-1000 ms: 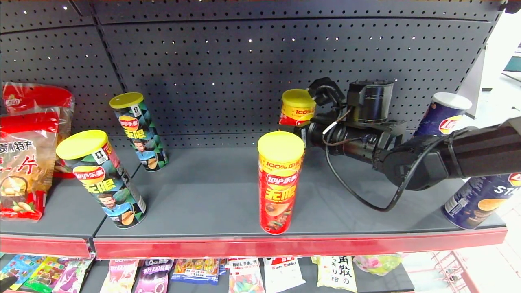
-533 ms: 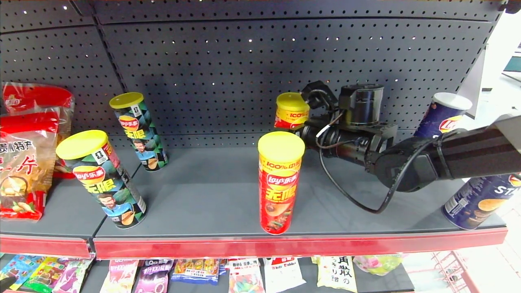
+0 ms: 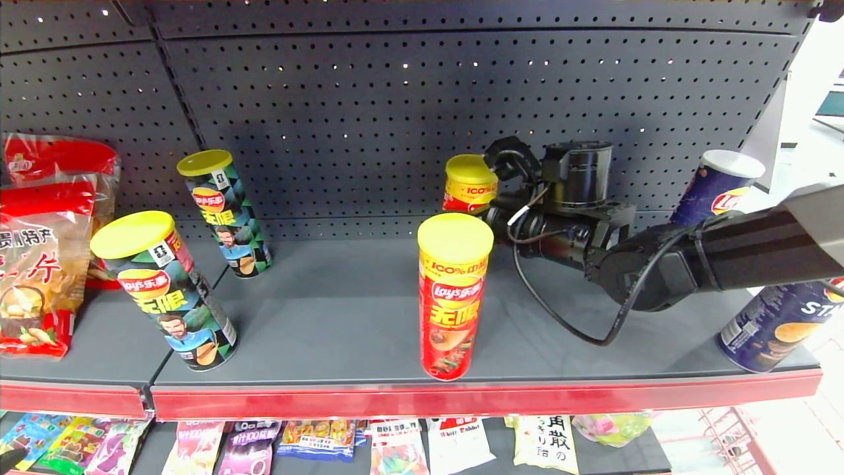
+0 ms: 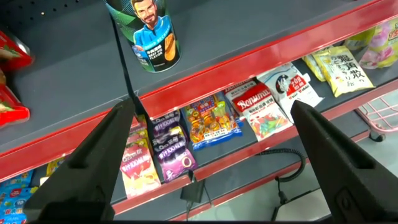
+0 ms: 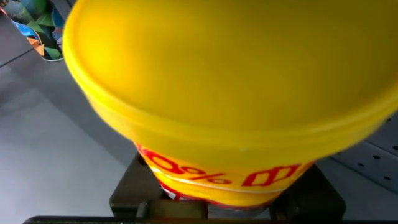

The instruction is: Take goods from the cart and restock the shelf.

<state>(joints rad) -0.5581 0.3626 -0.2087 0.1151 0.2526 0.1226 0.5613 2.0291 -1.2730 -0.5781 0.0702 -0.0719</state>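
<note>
My right gripper point(image 3: 480, 208) is shut on a red chip can with a yellow lid point(image 3: 469, 185), held upright just above the grey shelf point(image 3: 330, 316) near the pegboard back. In the right wrist view that can point(image 5: 230, 93) sits between the dark fingers point(image 5: 132, 190). A matching red can point(image 3: 453, 297) stands at the shelf's front, ahead of the held one. My left gripper point(image 4: 211, 168) hangs open and empty in front of the shelf's red lip point(image 4: 205, 68).
Two green cans point(image 3: 165, 290) point(image 3: 224, 211) stand at the left and two blue cans point(image 3: 715, 185) point(image 3: 771, 323) at the right. Red snack bags point(image 3: 39, 264) fill the far left. Snack packets point(image 4: 205, 121) line the lower shelf.
The right arm has carried the red can a little to the left and slightly lower. The other cans stay put.
</note>
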